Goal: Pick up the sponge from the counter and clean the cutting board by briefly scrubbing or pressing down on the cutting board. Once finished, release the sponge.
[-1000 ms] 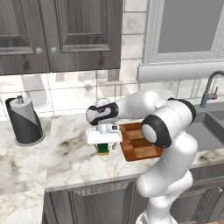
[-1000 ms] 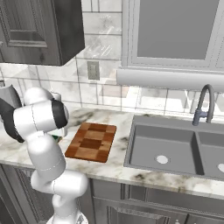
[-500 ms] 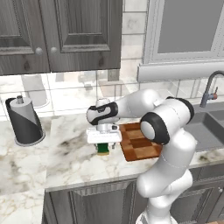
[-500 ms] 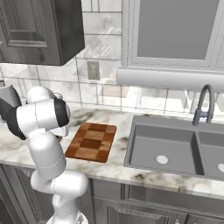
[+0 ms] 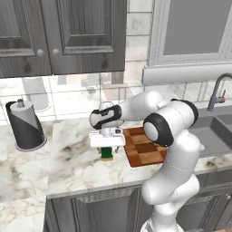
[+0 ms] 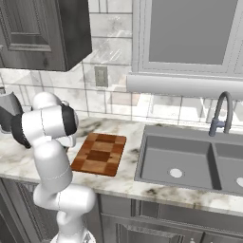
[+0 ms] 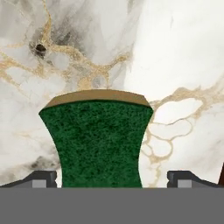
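Dark green on top with a yellow base, the sponge (image 7: pixel 98 142) lies flat on the white marble counter (image 5: pixel 68 165), directly beneath the pincer (image 5: pixel 107 151). The pincer points straight down over it, its two fingertips (image 7: pixel 41 178) spread wide apart, one on either side of the sponge and not touching it. The checkered wooden cutting board (image 5: pixel 145 147) lies flat just beside the pincer, toward the sink (image 6: pixel 190 163).
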Controlling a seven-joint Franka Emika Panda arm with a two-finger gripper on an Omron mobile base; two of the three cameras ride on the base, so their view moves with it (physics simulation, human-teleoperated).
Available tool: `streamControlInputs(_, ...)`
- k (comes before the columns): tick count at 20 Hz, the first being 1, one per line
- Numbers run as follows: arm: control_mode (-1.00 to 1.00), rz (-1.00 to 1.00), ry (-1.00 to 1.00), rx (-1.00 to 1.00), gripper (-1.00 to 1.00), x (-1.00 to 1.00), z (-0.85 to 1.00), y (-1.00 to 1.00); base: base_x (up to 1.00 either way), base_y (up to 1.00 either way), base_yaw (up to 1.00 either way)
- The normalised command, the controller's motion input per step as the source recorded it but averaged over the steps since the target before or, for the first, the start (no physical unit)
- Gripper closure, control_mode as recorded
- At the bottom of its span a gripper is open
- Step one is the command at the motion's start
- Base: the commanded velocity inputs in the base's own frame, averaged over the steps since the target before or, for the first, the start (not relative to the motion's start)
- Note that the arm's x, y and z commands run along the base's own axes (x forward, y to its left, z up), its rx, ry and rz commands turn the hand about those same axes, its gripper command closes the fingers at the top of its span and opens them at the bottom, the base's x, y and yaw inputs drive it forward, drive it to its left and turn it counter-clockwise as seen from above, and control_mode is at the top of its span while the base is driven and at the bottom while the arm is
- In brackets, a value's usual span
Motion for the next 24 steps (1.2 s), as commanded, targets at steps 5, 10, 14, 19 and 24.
streamControlInputs(5,-1.00,0.00,-0.07,-0.01,-1.00,0.13,-0.08,0.00,0.00,0.00,0.00)
streamControlInputs(10,-1.00,0.00,-0.06,-0.02,-1.00,0.00,-0.12,0.02,0.00,0.00,0.00)
streamControlInputs(14,-1.00,0.00,-0.07,-0.02,-1.00,-0.01,-0.17,0.00,0.00,0.00,0.00)
streamControlInputs(19,-1.00,0.00,-0.04,-0.03,-1.00,-0.06,-0.22,0.00,0.00,0.00,0.00)
streamControlInputs(24,-1.00,0.00,0.00,-0.04,1.00,-0.06,-0.29,0.00,0.00,0.00,0.00)
